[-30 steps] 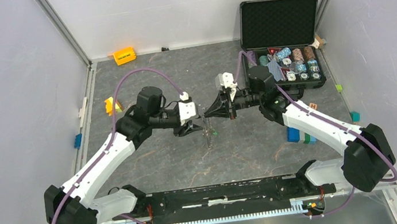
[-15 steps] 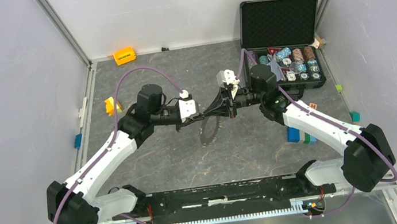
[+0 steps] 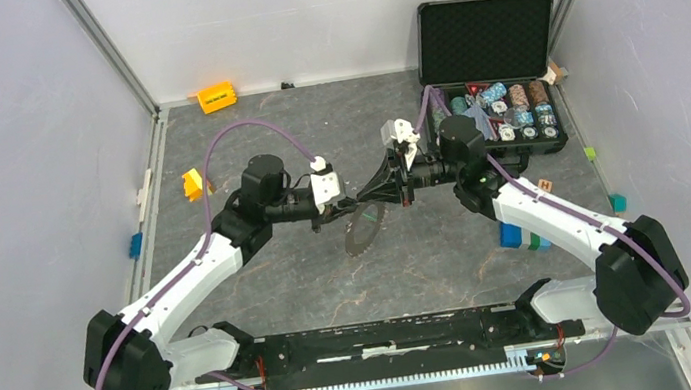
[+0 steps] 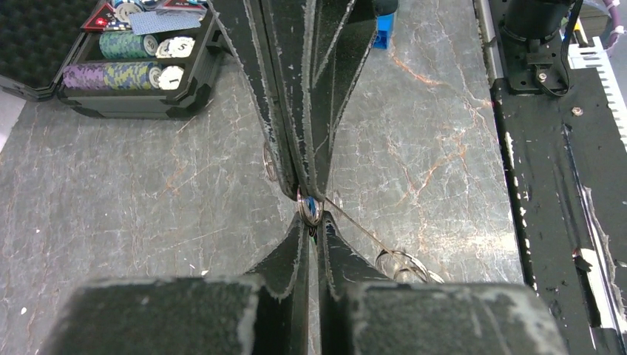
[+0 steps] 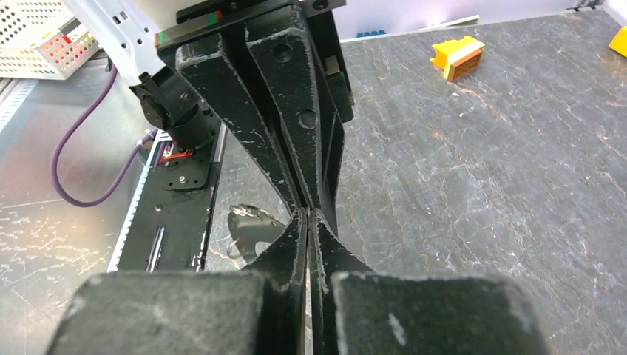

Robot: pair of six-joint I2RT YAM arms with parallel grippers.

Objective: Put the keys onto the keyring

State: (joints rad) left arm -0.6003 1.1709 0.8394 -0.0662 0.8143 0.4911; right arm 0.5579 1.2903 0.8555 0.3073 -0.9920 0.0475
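Observation:
Both grippers meet tip to tip over the middle of the table. The dark, gear-rimmed keyring [image 3: 364,231] hangs just below them, tilted with its face partly toward the top camera. My right gripper [image 3: 368,196] is shut on the keyring's top edge, its jaws pressed together [image 5: 308,216]. My left gripper [image 3: 350,201] is shut right against it [image 4: 314,222], pinching a small silver loop with a blue bit, the blue key [image 4: 311,209]. The keyring [image 5: 250,225] shows dark at lower left in the right wrist view. In the left wrist view it runs off as a thin edge [image 4: 403,262].
An open black case [image 3: 485,35] with poker chips stands at the back right. Yellow blocks lie at the back left [image 3: 217,97] and left [image 3: 193,183]. Blue and green blocks [image 3: 518,235] sit beside the right arm. The black base rail [image 3: 390,335] runs along the near edge.
My left gripper has gone from open to shut at the right gripper's tips. The keyring has turned from edge-on to showing its face. Both wrists shifted slightly.

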